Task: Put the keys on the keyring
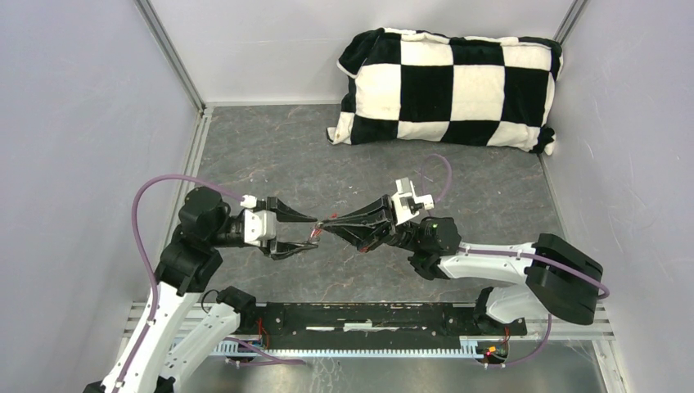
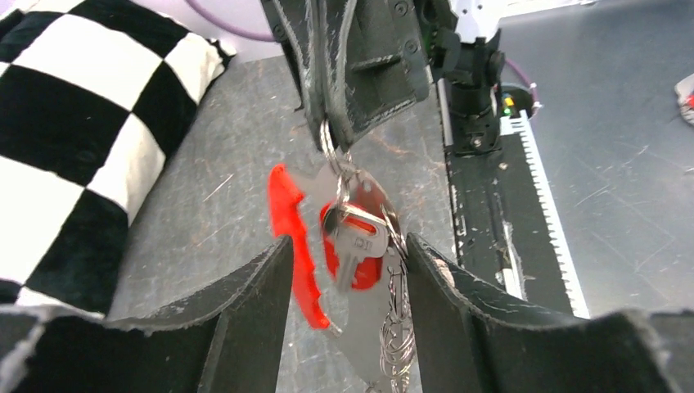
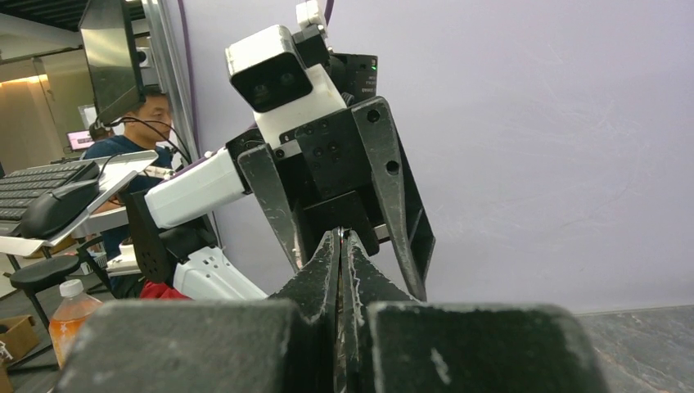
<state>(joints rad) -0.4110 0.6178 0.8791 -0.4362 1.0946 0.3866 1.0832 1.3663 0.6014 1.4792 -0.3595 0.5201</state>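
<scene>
My right end effector (image 2: pixel 331 135) is clenched on 1 keyring (image 2: pixel 286 213), with 1 silver key (image 2: pixel 353 246) dangling inside my released left end effector (image 2: pixel 348 240).

Two arms (image 1: pixel 176 270) (image 1: pixel 491 262), one checkered pillow (image 1: pixel 446 90), one keyring (image 2: pixel 288 237) with a red fob, one key (image 2: pixel 356 258) discernible.

Pale lilac walls (image 1: pixel 74 123) around a dark grey marbled tabletop (image 1: pixel 270 155), checkered pillow (image 1: pixel 450 86) at back

Left jaws apart, right jaws pinched.
</scene>
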